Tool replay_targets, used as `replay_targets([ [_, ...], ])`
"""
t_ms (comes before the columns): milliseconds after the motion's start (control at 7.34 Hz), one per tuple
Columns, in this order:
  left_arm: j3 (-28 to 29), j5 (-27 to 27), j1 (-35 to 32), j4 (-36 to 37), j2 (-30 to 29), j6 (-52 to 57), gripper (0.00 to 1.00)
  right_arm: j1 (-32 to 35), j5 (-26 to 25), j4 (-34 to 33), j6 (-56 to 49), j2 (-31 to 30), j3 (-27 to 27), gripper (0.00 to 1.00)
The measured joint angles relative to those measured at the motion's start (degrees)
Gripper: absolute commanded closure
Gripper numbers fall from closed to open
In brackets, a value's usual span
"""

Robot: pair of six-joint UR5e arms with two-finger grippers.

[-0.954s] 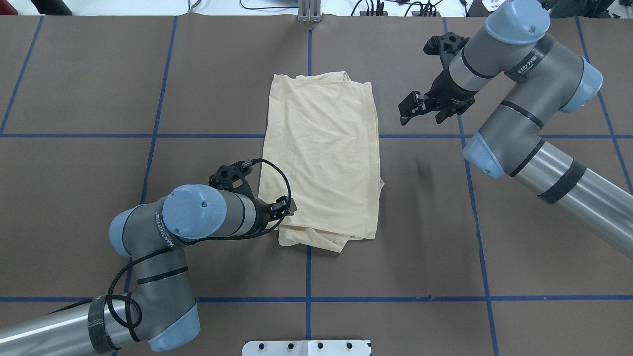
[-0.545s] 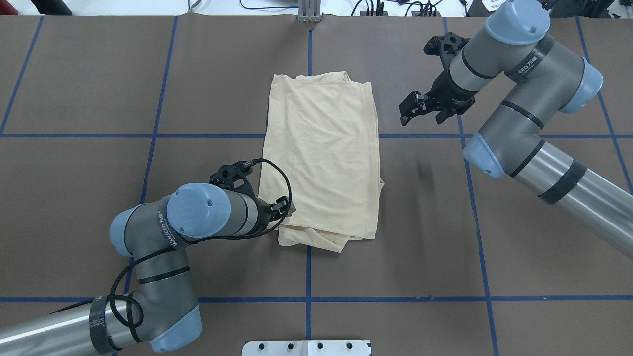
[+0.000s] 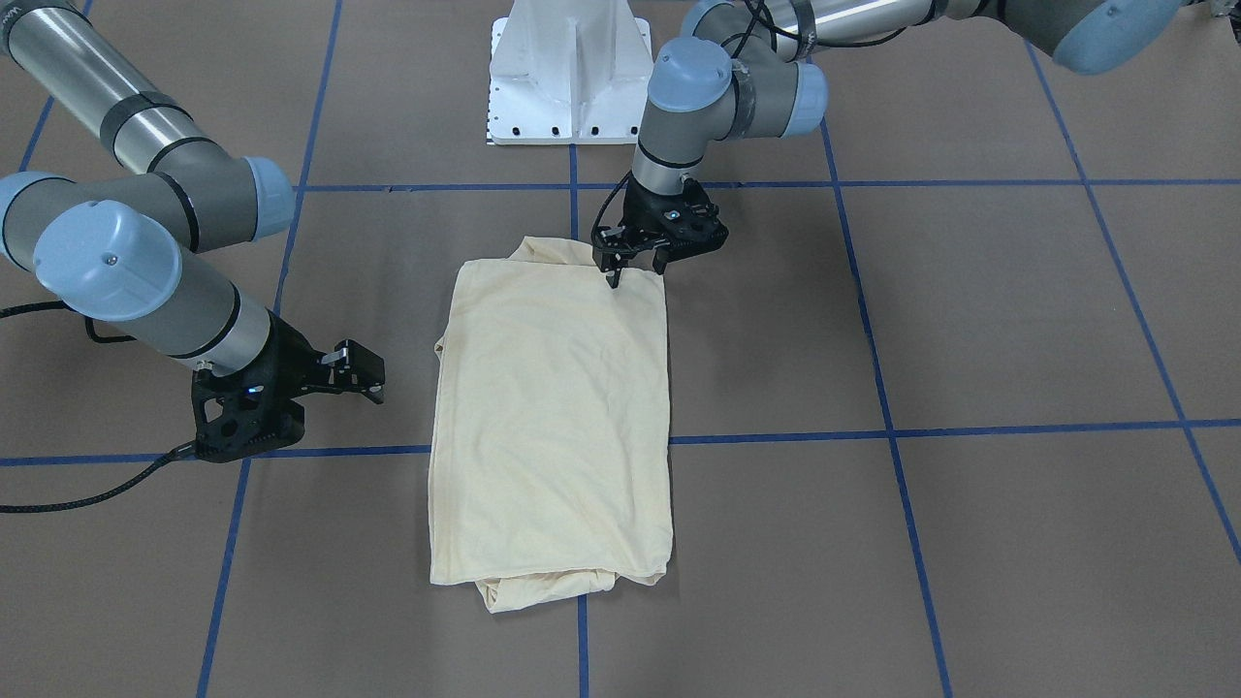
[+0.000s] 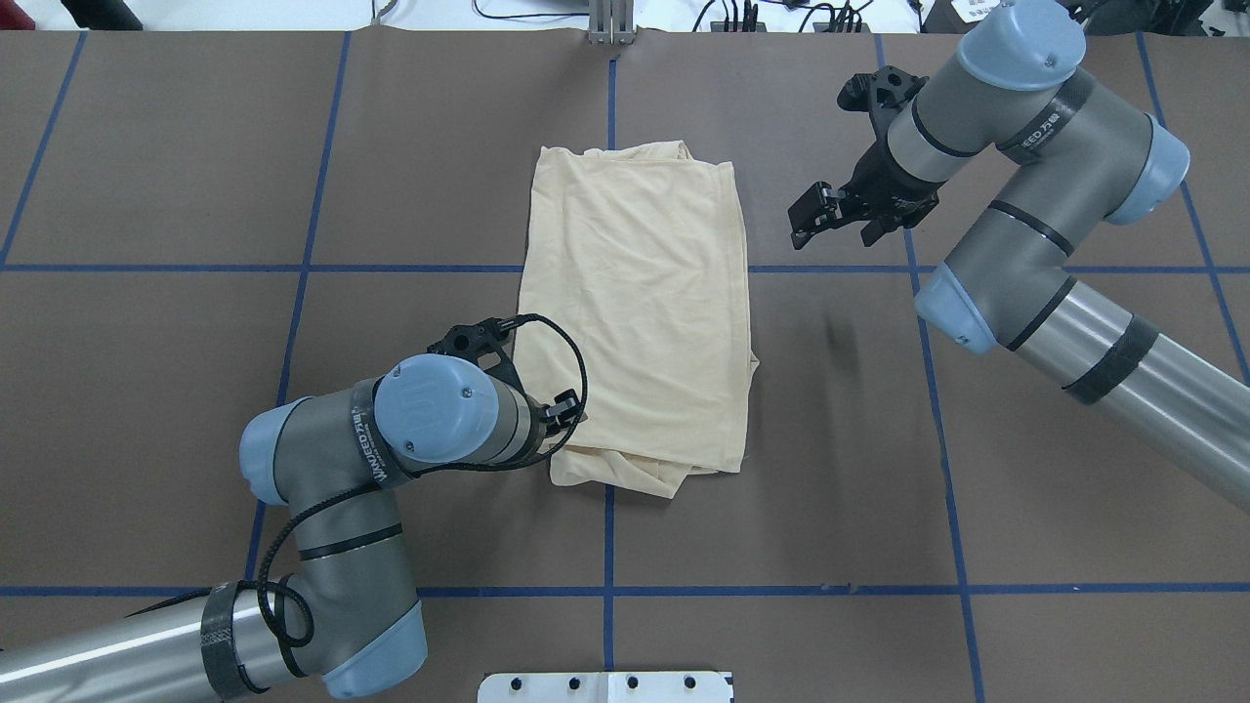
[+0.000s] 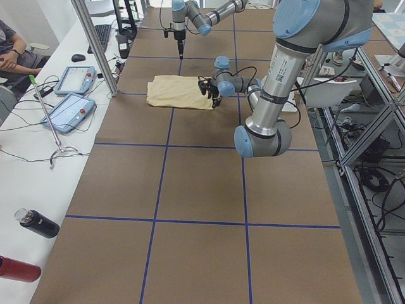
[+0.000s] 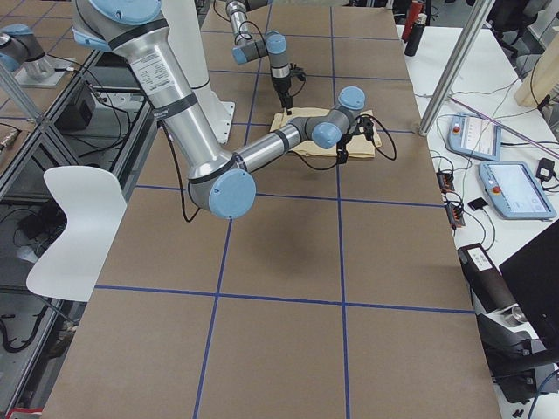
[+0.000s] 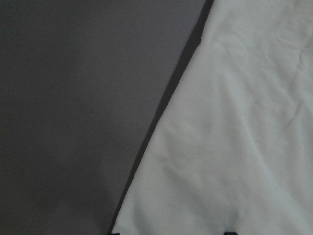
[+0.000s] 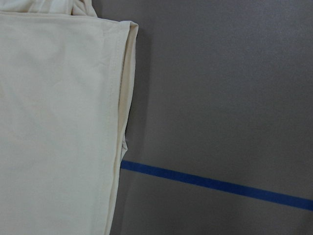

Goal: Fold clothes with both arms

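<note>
The folded shirt [image 4: 635, 312] lies flat on the table [image 4: 195, 146] just ahead of the base [image 3: 572, 58], with the left gripper [image 3: 636, 271] at its base-side corner, jaws parted over the edge, and the right gripper [image 4: 803, 221] hanging released beside the end farther from the base.

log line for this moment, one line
cream shirt: folded lengthwise, flat | left pincer: open at shirt's robot-side corner | right pincer: open, off the shirt
</note>
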Motion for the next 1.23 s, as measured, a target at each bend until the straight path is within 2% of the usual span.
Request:
replay_targets([
  [409,0.00,0.23,0.07,5.34,-1.17,0.58,0.23,0.00,-0.01,0.16,0.00,-0.01,-0.31,0.01],
  [1226,0.54,0.28,0.19,6.12,-1.28,0.66,0.28,0.00,-0.03,0.42,-0.09,-0.48,-0.34,0.00],
])
